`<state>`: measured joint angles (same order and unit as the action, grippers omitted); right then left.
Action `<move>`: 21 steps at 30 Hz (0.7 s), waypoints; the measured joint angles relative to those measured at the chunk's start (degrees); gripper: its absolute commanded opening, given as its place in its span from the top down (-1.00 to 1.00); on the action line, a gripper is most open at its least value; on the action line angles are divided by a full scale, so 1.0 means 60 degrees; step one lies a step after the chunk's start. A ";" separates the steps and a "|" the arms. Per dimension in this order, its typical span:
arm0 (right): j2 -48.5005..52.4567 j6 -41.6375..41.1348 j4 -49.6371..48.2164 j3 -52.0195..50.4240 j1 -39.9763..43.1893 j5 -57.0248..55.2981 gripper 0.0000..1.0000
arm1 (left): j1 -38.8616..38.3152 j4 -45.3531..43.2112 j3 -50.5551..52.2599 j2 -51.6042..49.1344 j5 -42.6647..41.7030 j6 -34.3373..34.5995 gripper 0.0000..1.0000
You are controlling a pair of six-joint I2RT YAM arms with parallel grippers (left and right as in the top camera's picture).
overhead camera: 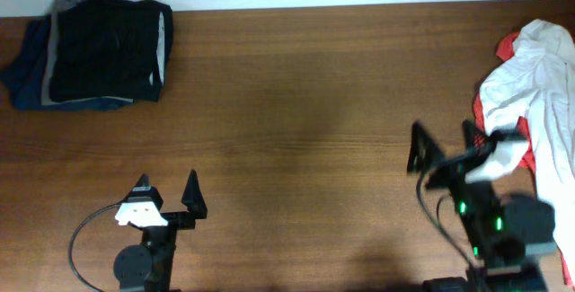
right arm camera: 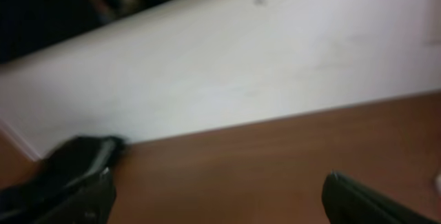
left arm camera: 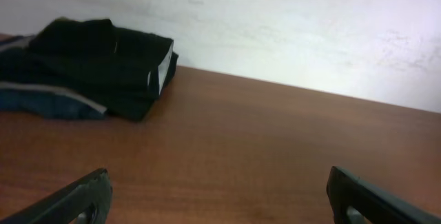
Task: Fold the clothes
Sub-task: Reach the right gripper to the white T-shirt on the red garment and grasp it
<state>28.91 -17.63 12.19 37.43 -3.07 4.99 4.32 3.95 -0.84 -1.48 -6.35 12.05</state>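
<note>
Two arms at the desk [overhead camera: 296, 130], and both sets of jaws are spread wide and hold nothing.

Left arm [overhead camera: 144, 261]: near edge, left of centre. Left jaws point toward the far side, with bare wood between the fingers [overhead camera: 192, 193]. In the left wrist view, the two dark fingers [left arm camera: 72, 200] sit at the bottom corners, well apart, over open desk.

Right arm [overhead camera: 508, 225]: near edge, right side. Right jaws released, fingers [overhead camera: 420, 148] parted and angled toward the far side. The right wrist view is blurred; its finger tips [right arm camera: 365, 200] show low in the frame with only wood between them.

White shirt [overhead camera: 530, 85]: a crumpled, unfolded heap at the far right end of the desk, partly cut off by the frame edge. It lies over a red garment [overhead camera: 508, 48], which peeks out at the heap's upper left and again lower down. The right jaws are high above the desk, near the heap's lower left edge. Neither finger touches cloth.

Folded stack [overhead camera: 90, 54]: far left corner, black on top, grey and navy below, well apart from the shirt. Also seen from the left wrist [left arm camera: 89, 65], close to the pale wall [left arm camera: 289, 31], and as a dark smear from the right wrist [right arm camera: 76, 155].
</note>
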 measured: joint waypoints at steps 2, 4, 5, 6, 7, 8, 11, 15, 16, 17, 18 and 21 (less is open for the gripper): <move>0.2167 0.0546 0.0576 0.1566 0.0018 -0.1377 -0.97 | 0.0000 -0.0007 -0.0004 0.0029 0.0036 0.0000 -0.98; 0.5268 0.1020 0.1555 0.4178 0.0532 -0.2299 -0.97 | 0.0000 0.0015 0.0000 0.0015 0.0044 0.0000 -0.98; 0.6273 0.1086 0.2291 0.5217 0.0874 -0.2371 -0.97 | 0.0000 0.0011 -0.0011 0.0000 0.0033 0.0000 -0.98; 0.8105 0.1188 0.2987 0.6994 0.1534 -0.2539 -0.97 | 0.0000 0.0015 0.0000 0.0033 0.0062 0.0000 -0.98; 0.8976 0.1220 0.3421 0.7763 0.1869 -0.2597 -0.97 | 0.0000 0.0011 0.0000 0.0033 0.0073 0.0000 -0.98; 0.9843 0.1235 0.3891 0.8462 0.2208 -0.2648 -0.97 | 0.0000 0.0018 0.0000 0.0033 0.0069 0.0000 -0.98; 1.2120 0.1494 0.4357 0.9122 0.3257 -0.2758 -0.97 | 0.0000 0.0015 0.0000 0.0033 0.0069 0.0000 -0.99; 1.4309 0.1872 0.4397 0.9184 0.4557 -0.2765 -0.80 | 0.0000 0.0011 0.0000 0.0033 0.0066 0.0000 -0.98; 1.4626 0.1923 0.4401 0.9184 0.4750 -0.2758 -0.79 | 0.0000 0.0011 0.0000 0.0033 0.0069 0.0000 -0.98; 1.5052 0.1971 0.4390 0.9184 0.4991 -0.2750 -0.75 | 0.0000 0.0011 0.0000 0.0033 0.0069 0.0000 -0.98; 1.5420 0.2237 0.4284 0.9184 0.5096 -0.2543 -0.54 | 0.0000 0.0015 0.0000 0.0033 0.0069 0.0000 -0.98; 1.5974 0.2645 0.4036 0.9184 0.4994 -0.1810 -0.32 | 0.0000 0.0015 0.0000 0.0033 0.0066 0.0000 -0.98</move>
<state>124.75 -1.76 36.40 92.53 26.89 -5.87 4.32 4.03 -0.84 -1.28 -5.96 12.05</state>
